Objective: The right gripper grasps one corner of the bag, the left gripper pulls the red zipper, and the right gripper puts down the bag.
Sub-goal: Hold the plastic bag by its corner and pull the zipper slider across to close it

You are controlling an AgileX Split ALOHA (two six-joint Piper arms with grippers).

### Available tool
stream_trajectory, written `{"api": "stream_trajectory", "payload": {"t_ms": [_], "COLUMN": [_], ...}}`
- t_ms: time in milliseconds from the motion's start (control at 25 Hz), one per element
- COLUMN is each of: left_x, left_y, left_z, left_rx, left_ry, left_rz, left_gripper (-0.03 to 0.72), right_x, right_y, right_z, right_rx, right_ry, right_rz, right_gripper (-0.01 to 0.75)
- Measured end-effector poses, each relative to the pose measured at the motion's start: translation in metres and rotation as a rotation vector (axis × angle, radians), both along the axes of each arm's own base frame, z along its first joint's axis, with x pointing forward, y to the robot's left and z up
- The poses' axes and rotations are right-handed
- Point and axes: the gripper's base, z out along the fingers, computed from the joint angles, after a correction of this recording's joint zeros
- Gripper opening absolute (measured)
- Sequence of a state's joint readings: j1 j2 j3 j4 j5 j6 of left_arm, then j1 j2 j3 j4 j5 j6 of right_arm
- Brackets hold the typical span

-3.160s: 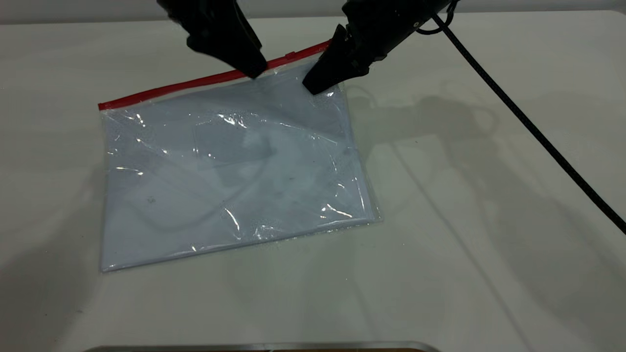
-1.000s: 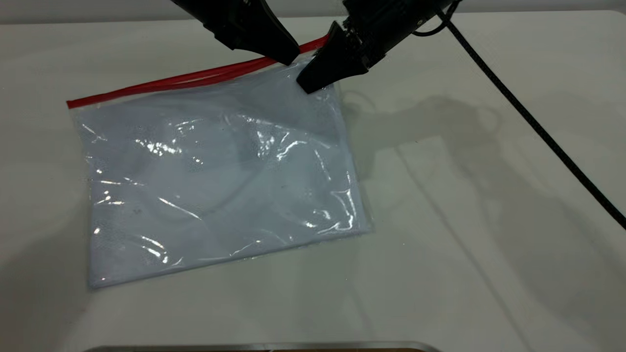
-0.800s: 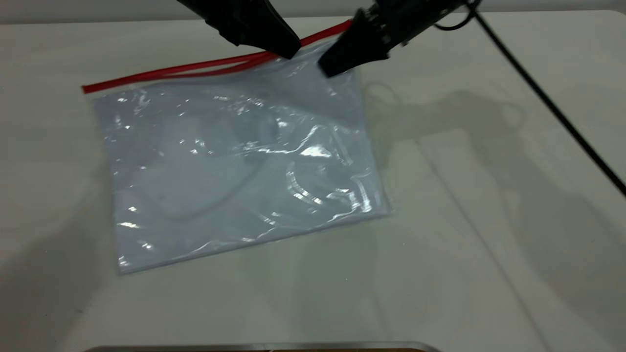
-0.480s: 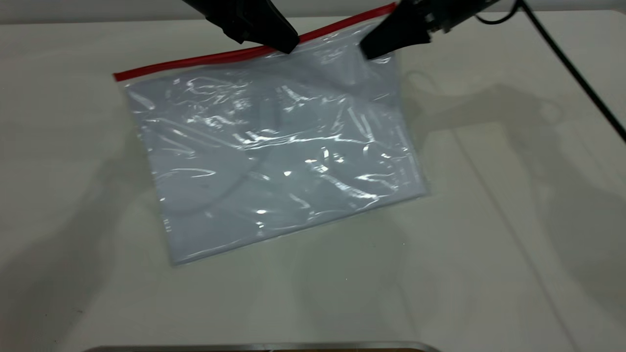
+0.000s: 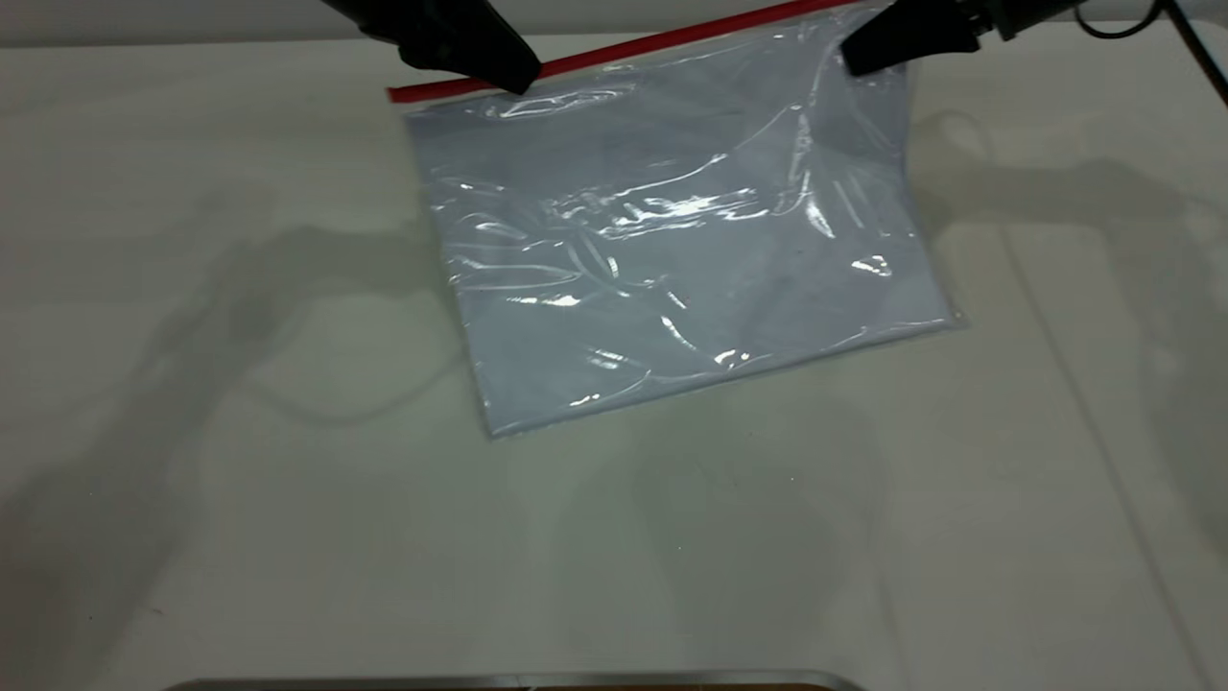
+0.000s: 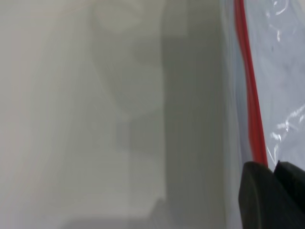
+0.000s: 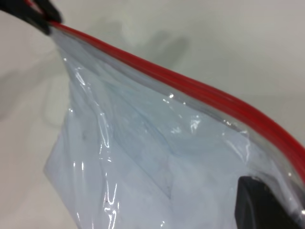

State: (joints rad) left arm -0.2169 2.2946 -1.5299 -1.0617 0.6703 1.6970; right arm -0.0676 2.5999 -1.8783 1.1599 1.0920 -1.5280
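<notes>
Clear bag (image 5: pixel 672 240) hangs by red zipper (image 5: pixel 652 46) between clamped left gripper (image 5: pixel 513 77) and right gripper (image 5: pixel 854 59), both arms cropped.

One bag (image 5: pixel 672 240), one red zipper (image 5: pixel 624 53), two hands: left hand (image 5: pixel 518 82), right hand (image 5: pixel 849 65); one table (image 5: pixel 288 480).

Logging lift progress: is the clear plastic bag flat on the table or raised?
Partly raised. The clear plastic bag hangs by its red zipper edge between the left gripper and right gripper; its lower edge looks to rest on the table.
</notes>
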Motion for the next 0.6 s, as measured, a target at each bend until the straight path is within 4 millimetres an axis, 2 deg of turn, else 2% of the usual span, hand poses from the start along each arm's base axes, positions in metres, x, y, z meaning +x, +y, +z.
{"api": "stream_trajectory", "payload": {"t_ms": [200,600], "left_x": [0.001,-0.002], "left_y": [0.009,0.014], "left_z": [-0.002,-0.005], "left_rx": [0.017,0.073], "left_ry": [0.031,0.082], "left_rz": [0.025,0.036], "left_gripper": [0.046,0.05], "right_x": [0.001,0.001], "right_y": [-0.014,-0.017], "right_z": [-0.003,-0.007], "right_rx": [-0.033,-0.091], "right_ry": [0.025,0.033], "right_rz": [-0.041,-0.051], "right_gripper": [0.033,0.037]}}
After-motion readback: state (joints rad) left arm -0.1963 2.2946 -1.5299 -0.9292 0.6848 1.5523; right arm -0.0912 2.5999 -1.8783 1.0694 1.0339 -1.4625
